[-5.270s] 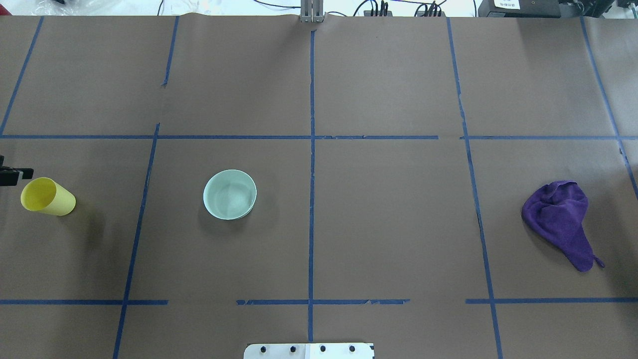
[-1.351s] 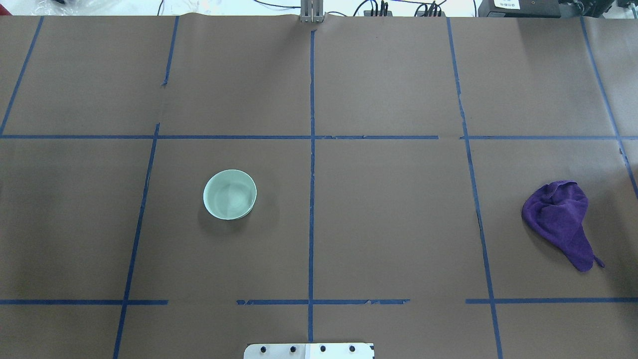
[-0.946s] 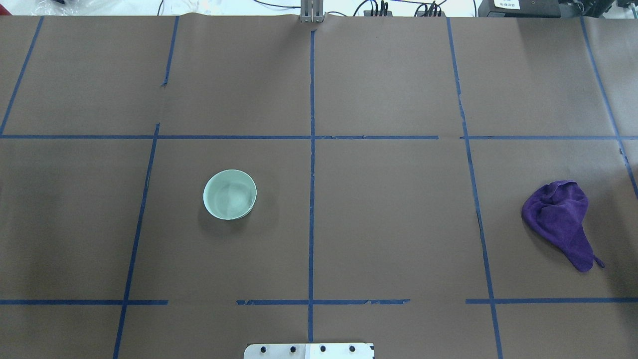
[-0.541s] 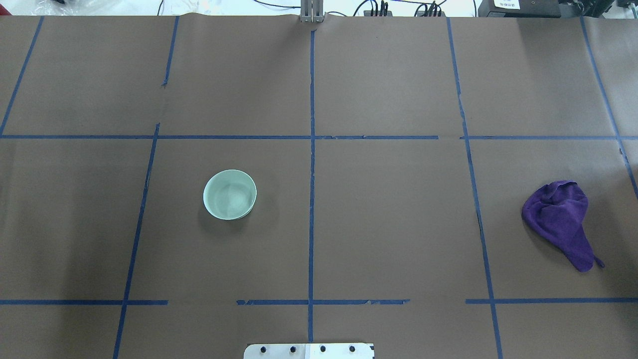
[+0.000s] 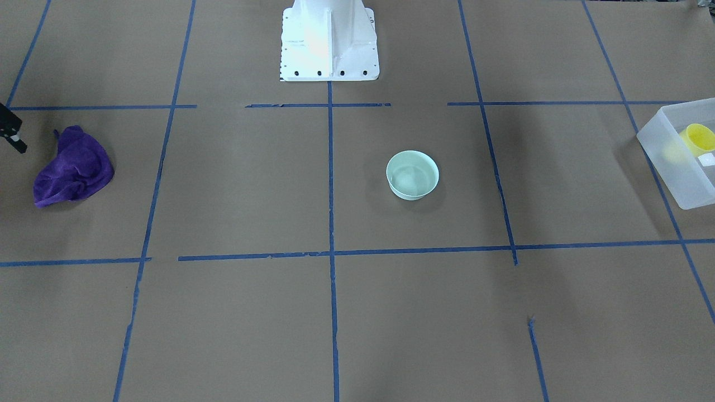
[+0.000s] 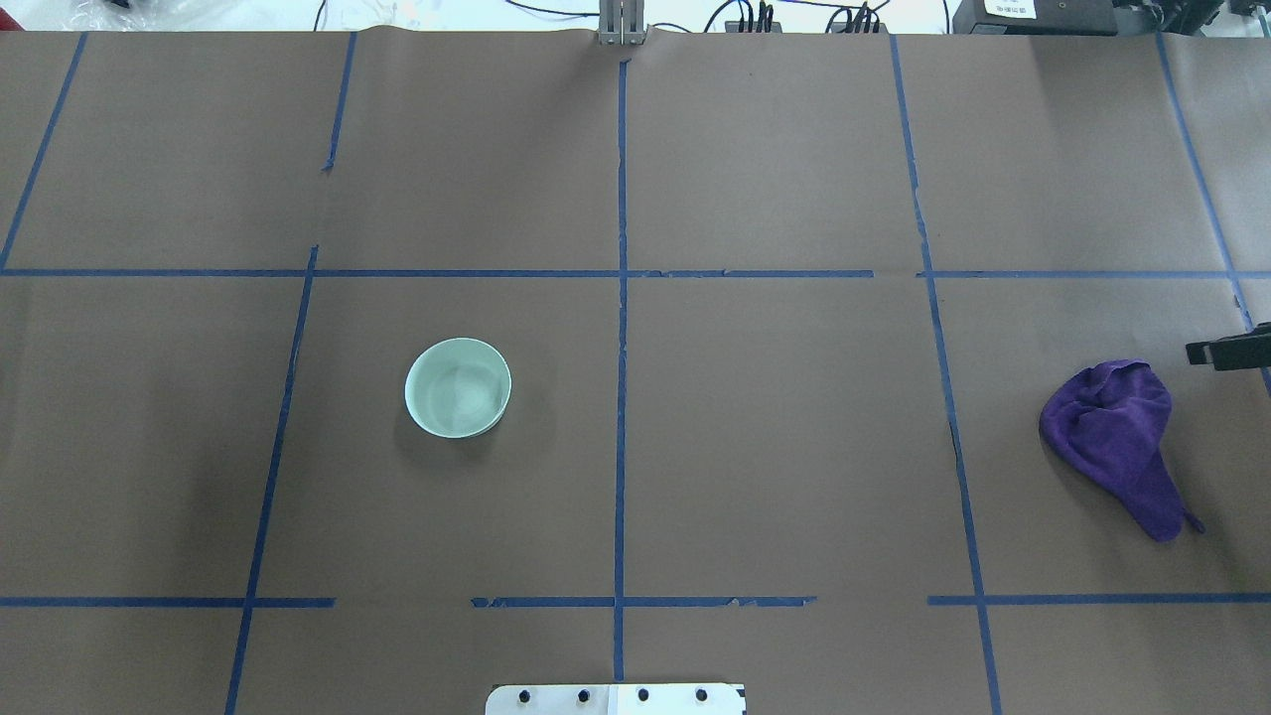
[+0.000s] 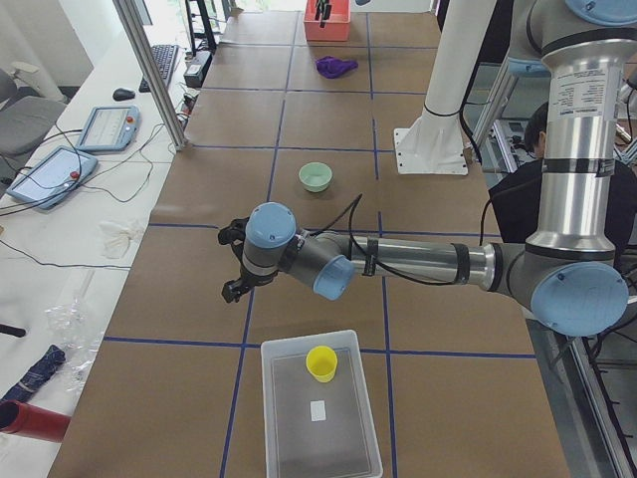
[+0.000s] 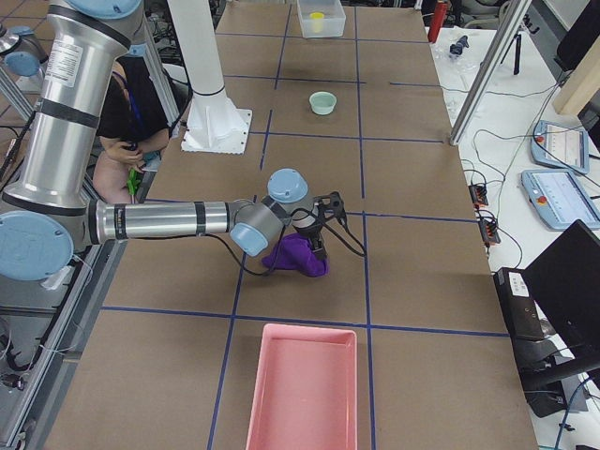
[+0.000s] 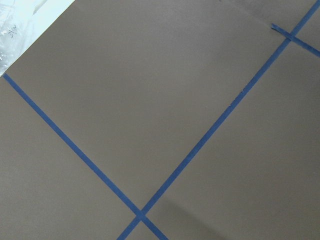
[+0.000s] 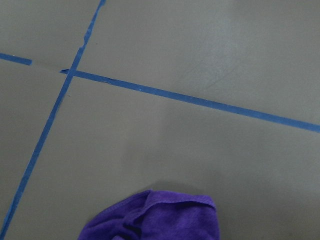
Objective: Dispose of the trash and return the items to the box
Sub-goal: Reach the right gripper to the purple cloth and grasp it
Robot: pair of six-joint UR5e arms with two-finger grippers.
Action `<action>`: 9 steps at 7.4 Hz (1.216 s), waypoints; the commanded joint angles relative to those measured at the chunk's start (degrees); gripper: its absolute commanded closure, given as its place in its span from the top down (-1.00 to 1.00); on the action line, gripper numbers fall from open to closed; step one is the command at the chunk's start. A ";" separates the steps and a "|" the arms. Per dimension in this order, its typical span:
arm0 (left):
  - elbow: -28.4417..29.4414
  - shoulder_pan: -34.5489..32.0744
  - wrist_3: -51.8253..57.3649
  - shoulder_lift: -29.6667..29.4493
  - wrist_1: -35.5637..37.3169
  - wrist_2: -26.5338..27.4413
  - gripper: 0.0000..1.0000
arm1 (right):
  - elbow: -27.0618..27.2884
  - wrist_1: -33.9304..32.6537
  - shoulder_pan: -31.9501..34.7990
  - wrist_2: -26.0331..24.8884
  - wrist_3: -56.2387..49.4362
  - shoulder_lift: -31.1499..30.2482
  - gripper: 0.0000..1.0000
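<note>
The cup [image 5: 698, 138] stands in the box [image 5: 678, 184] at the desk's [image 6: 775, 447] far 9 o'clock end. The bowl [image 6: 458, 387] sits open side up at 9 o'clock from the desk's middle. It looks light, stiff and smooth, so it may slip; pinch its rim, one finger in, one out. The left fingers [image 7: 232, 289] hang near the box, the right fingers [image 6: 1216, 352] at 1 o'clock of the cloth [image 6: 1112, 437]; I cannot tell if either pair is spread or closed.
</note>
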 commanded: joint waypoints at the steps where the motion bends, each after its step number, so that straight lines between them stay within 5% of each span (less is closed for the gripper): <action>1: -0.19 -0.04 -0.06 -0.68 0.22 -0.03 1.00 | -0.09 3.54 -18.53 -18.96 15.46 -0.66 0.97; 2: -0.19 -0.12 -0.06 -0.68 0.22 -0.03 1.00 | -0.87 3.46 -21.91 -22.00 16.29 -0.66 0.92; 3: -0.19 -0.12 -0.06 -0.68 0.22 -0.12 1.00 | -1.14 3.29 -22.90 -22.38 15.60 -1.09 0.34; 4: -0.28 -0.12 -0.06 -0.59 0.22 -0.12 1.00 | -1.40 3.20 -23.35 -22.39 13.94 -1.79 -0.48; 5: -0.28 -0.12 -0.06 -0.50 0.22 -0.12 1.00 | -1.41 3.11 -23.26 -22.47 9.66 -2.84 -0.99; 9: -1.51 -0.39 -0.06 0.20 0.22 -0.21 1.00 | -0.88 2.76 -18.28 -17.76 1.38 -3.73 -1.00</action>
